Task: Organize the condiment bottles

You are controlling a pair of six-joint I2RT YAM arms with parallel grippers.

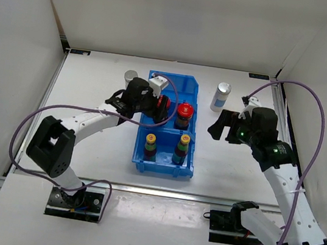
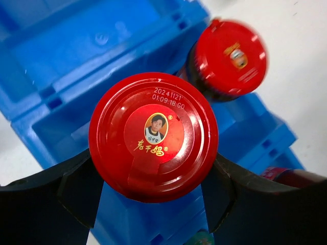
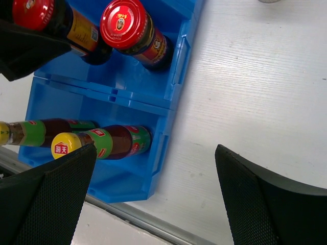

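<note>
The held red-capped bottle [image 2: 153,137] is in the middle compartment of the blue bin [image 1: 163,167], left side, with the left gripper [image 1: 161,105] clamped on it just under the cap, one black finger [image 2: 76,191] on each side. Can't tell from any view whether its base is actually sitting on the bin floor. The wrist camera sees nothing of the body, only the cap.

The second red-capped bottle [image 1: 184,114] stands upright just to its right in the same compartment, close but apart. It's blurry in the left wrist view.

The near compartment has both yellow-capped bottles [image 1: 150,139] [image 1: 183,140] upright side by side. In the right wrist view the left one is cut off at the frame edge.

The far compartment is partly covered by the left wrist, so I can't make out all of it.

One silver-capped bottle [image 1: 221,96] stands on the table [image 1: 95,81] right of the bin's far corner, with bare white surface between it and the bin wall. The other silver cap [image 1: 131,76] pokes out behind the left gripper, left of the bin, its body hidden.

The right gripper [image 1: 218,129] hangs right of the bin, jaws spread wide, nothing between them, only bare table below.
</note>
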